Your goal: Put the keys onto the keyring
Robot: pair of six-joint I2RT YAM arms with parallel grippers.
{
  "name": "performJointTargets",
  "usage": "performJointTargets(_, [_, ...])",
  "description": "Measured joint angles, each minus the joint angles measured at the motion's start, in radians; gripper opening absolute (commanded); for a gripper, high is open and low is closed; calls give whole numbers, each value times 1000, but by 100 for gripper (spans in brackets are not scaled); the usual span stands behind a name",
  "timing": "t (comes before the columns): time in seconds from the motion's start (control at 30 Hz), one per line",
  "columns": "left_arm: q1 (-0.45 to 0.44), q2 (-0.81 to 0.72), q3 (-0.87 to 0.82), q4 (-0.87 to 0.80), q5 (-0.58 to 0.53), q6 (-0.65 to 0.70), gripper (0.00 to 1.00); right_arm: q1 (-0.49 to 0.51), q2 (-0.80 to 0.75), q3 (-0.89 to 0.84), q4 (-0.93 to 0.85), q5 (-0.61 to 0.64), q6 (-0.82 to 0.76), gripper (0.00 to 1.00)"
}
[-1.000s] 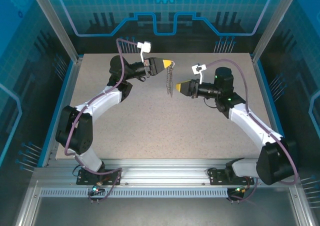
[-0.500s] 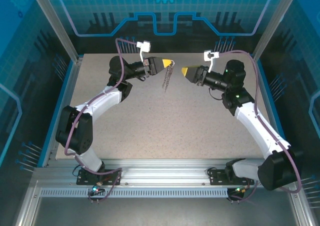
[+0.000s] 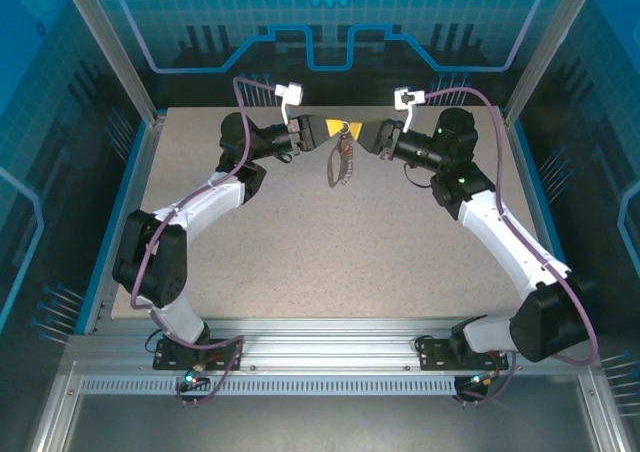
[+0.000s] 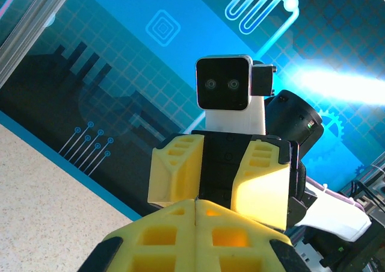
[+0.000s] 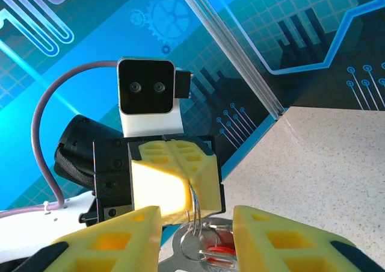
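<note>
Big picture first: the speckled beige table [image 3: 300, 262] lies under both arms, with the blue wall [image 3: 200, 22] along its far side. The left arm [image 3: 200, 207] curves up from its base at the near left toward the far centre. The right arm [image 3: 505, 237] mirrors it from the near right. They meet nose to nose over the far middle of the table, the left claw [image 3: 330, 127] and the right claw [image 3: 353, 130] with yellow tips very close together. From above I cannot tell whether the tips touch.

Now the left claw. Its jaws are pressed tight together with no gap, and it is clamped on the keyring [image 3: 342, 164]. The keyring dangles from that tip, hanging down between the two claws at the far centre.

The right wrist camera looks straight at the left claw's closed yellow fingers [image 5: 174, 176]. Thin silvery wire loops slip out of the seam between them and hang downward. At the bottom of those loops sits the key [image 5: 218, 251], tiny, with its red head showing.

The right claw's own fingers [image 5: 283, 239] stand apart, one on each side of the hanging loops and the key. Whether either finger touches the wire, I cannot tell. The left wrist camera shows the same thing: the right claw faces it with a dark gap between its two yellow fingers.
</note>
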Motion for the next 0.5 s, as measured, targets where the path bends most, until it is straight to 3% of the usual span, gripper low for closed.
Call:
performJointTargets(0.27, [0,0,0,0,0,0,0,14,30,7,14,3,6,26])
performJointTargets(0.5, [0,2,0,0,-6,0,0,21,40,10,34,-2,15,2])
